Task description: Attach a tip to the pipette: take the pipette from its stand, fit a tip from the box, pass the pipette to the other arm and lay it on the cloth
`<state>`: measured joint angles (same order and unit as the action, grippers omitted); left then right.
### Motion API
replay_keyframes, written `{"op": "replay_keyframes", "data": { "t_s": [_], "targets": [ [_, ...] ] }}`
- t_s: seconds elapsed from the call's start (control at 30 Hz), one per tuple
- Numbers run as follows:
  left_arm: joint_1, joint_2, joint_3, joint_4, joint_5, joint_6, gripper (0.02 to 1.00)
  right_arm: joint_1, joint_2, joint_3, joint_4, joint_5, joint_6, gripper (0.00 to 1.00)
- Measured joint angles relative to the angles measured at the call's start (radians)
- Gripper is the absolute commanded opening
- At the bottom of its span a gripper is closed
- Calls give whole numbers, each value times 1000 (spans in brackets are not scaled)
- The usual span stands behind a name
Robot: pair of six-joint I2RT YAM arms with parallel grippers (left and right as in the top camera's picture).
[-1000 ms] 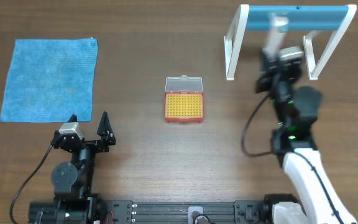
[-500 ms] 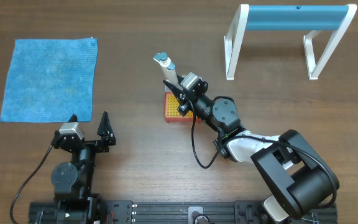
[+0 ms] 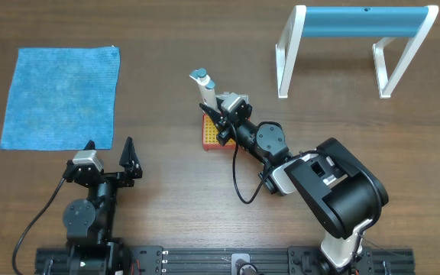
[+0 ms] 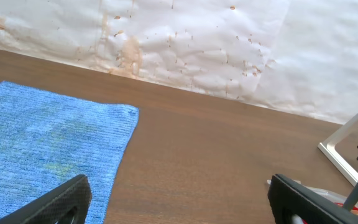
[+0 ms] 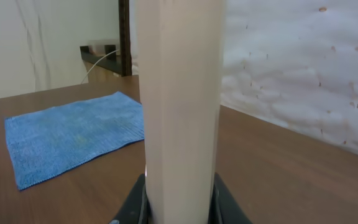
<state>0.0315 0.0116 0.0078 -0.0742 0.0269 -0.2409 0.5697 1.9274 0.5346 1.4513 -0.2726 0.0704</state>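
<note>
Right gripper (image 3: pixel 219 121) grips the pipette (image 3: pixel 205 86) over the box (image 3: pixel 208 140) — perhaps off-centre, so pressing could miss; left gripper (image 3: pixel 108 147) gapes, empty.

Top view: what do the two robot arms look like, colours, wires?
Both arms are mostly black with round joints. The left arm ends in a left gripper with two pointed black fingers and a silver block behind them; a black cable trails from it. The right arm has a white segment and a looping black cable.
</note>
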Motion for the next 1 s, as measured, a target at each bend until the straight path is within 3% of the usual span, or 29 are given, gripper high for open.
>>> {"op": "replay_keyframes", "data": {
  "t_s": [1.0],
  "targets": [
    [0, 0, 0, 0, 0, 0, 919, 0, 6, 20, -50, -34, 0, 82]
  ]
}}
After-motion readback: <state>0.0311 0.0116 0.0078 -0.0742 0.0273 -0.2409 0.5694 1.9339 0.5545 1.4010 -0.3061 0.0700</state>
